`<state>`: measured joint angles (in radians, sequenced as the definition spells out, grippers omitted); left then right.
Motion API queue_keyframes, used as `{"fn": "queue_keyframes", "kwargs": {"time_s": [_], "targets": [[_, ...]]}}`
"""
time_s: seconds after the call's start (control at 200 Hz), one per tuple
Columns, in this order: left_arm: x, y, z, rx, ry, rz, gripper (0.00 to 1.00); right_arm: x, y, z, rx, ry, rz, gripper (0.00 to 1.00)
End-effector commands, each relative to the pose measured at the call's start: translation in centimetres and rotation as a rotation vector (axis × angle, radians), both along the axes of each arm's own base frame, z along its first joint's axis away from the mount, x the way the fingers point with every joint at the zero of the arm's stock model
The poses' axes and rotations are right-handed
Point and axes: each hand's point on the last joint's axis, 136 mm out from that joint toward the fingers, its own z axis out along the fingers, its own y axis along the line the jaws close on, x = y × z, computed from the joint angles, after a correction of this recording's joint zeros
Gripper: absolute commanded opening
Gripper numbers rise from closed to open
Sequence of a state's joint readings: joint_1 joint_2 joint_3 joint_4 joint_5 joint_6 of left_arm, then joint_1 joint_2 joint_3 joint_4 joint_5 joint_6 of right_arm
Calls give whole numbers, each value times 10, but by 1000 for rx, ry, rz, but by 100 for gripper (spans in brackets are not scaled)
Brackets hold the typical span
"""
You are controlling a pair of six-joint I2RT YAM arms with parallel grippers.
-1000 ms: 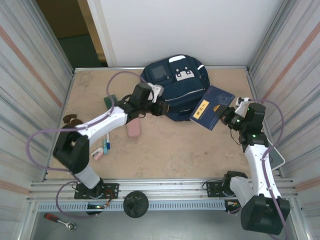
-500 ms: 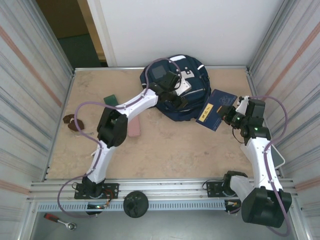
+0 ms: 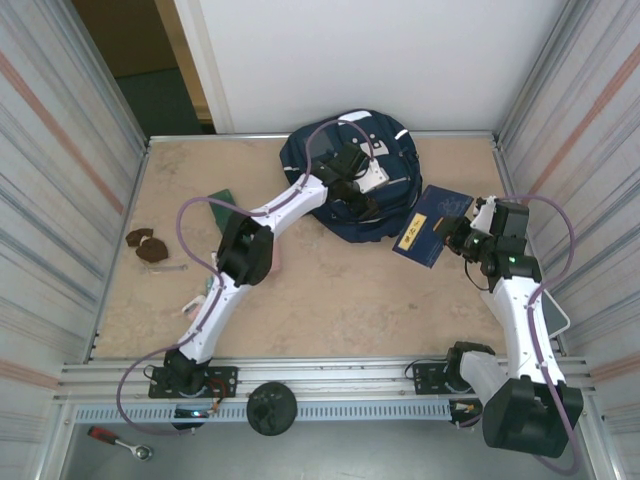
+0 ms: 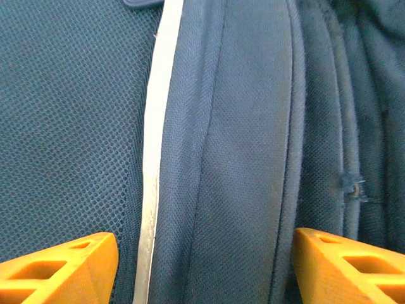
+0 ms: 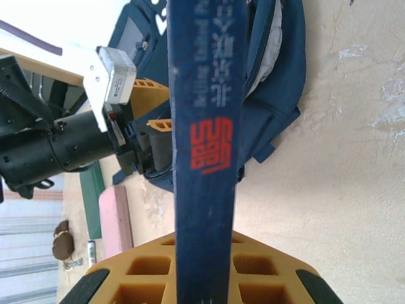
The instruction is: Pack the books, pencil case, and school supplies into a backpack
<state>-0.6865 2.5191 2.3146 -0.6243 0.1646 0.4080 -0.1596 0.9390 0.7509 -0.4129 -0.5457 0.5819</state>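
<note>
Top external view: what is held, and where?

— The book (image 3: 432, 222) is clamped by the right gripper (image 3: 462, 233) at the right of centre. It is tilted and carried just beside the right flank of the backpack (image 3: 345, 150). In the right wrist view it is seen edge-on between the fingers.

And the left gripper (image 4: 202, 269)?

— Its fingers (image 4: 57, 269) are spread wide over backpack fabric, with a white stripe (image 4: 155, 158) framed between them. Nothing is pinched yet.

What is to be feared?

— If the opening is not lifted and held apart, the thin book may be pushed against closed fabric and twisted out of its one-edge grip. Contact between the arms is also risked, since both are crowded at the bag. The pencil case (image 5: 120, 218) and school supplies (image 3: 192, 303) are seen on the table (image 3: 330, 300), lower left of the bag, so they could be swept aside by a wide swing.
</note>
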Motion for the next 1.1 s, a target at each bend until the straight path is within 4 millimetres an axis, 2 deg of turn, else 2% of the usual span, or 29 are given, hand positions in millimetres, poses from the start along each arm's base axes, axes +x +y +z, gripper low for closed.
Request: {"fn": "queue_keyframes", "kwargs": {"time_s": [0.0,0.11,0.286,0.386,0.451,0.626,0.716,0.741,0.957,1.097], "targets": [[7,3,-2,25,-20,-11,73,-5,0,2,-19,-20,14,0],[13,4,-5,25,-26,0,65,-8,1,-1,-7,-10,12,0],[19,2,3,-14,-38,7,35,-11,-1,-3,-6,11,-1,0],[17,-3,21,-75,-29,-8,19,-11,1,-2,13,22,-6,0],[20,-3,43,-150,-13,18,10,-10,3,-3,44,38,-10,0],[24,9,123,-416,46,53,0,3,14,-6,238,72,-32,0],[24,16,156,-549,77,47,0,13,20,-1,346,50,-49,0],[25,18,164,-581,84,48,0,18,22,-6,362,70,-53,0],[29,29,206,-690,105,38,0,49,45,0,395,68,-61,0],[33,37,225,-746,119,27,0,81,53,-1,386,53,-90,0]]}}
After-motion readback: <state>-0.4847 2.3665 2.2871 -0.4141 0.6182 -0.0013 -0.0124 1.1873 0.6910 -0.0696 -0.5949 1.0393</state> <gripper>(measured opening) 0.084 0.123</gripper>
